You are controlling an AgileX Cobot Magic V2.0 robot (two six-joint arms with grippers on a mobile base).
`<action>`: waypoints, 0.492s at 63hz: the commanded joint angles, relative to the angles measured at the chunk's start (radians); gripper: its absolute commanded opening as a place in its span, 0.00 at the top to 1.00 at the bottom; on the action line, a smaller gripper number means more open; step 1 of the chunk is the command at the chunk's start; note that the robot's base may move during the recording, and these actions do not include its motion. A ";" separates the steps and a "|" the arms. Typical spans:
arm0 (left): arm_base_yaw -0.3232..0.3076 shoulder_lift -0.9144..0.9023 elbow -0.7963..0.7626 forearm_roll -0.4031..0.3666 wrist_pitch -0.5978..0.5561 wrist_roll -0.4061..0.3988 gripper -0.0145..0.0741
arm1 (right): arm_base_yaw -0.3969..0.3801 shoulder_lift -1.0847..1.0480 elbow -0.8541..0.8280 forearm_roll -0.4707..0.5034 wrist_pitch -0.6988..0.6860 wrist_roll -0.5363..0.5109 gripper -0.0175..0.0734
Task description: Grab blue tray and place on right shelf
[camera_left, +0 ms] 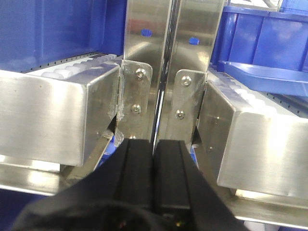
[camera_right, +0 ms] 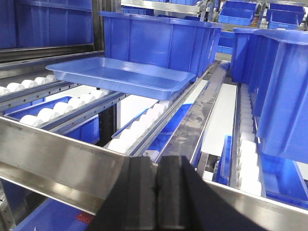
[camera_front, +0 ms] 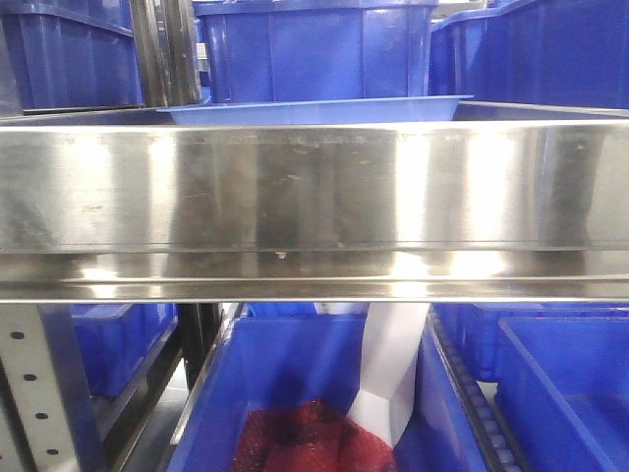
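The light blue tray (camera_right: 120, 77) lies flat on the white roller tracks of the right shelf (camera_right: 57, 159), behind its broad steel front lip (camera_front: 314, 187). Only the tray's rim (camera_front: 314, 110) shows above the lip in the front view. In the left wrist view the tray (camera_left: 269, 77) sits at the right, on the shelf section beyond two steel uprights. My right gripper (camera_right: 157, 161) is shut and empty, hanging in front of the lip, well short of the tray. My left gripper (camera_left: 154, 142) is shut and empty too, pointed at the seam between the uprights.
Deep blue bins (camera_right: 154, 43) stand right behind the tray and another (camera_right: 284, 96) fills the lane to its right. Below the shelf, a blue bin holds red mesh (camera_front: 305, 438). A perforated grey upright (camera_front: 29, 393) stands at lower left.
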 commanded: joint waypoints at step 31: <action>0.001 -0.014 0.028 -0.006 -0.089 0.005 0.89 | -0.002 0.012 -0.024 -0.010 -0.095 -0.006 0.75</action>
